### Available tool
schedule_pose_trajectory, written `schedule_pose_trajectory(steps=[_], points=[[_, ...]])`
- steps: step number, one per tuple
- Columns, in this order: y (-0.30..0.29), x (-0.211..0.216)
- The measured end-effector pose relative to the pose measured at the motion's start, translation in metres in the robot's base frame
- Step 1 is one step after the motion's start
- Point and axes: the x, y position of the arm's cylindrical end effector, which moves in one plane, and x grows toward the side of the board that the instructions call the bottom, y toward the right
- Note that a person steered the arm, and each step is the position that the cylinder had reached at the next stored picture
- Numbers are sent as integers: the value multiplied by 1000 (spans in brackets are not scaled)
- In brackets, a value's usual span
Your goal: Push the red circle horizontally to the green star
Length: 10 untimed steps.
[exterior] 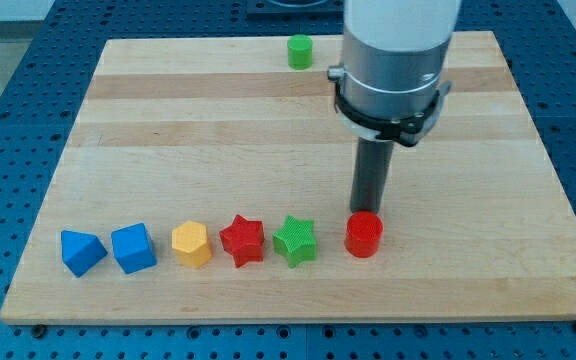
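Note:
The red circle is a short red cylinder near the view's bottom, right of centre. The green star lies just to its left, a small gap between them. My tip is the lower end of the dark rod and stands right behind the red circle, at its top edge, seemingly touching it. The rod hangs from the grey and white arm body above.
Left of the green star, in a row, lie a red star, a yellow hexagon, a blue cube and a blue triangular block. A green cylinder stands near the wooden board's top edge.

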Motion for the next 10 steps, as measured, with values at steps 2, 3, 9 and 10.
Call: schedule_pose_trajectory(steps=[2,3,9,10], points=[[44,9],[44,23],[28,18],[23,19]])
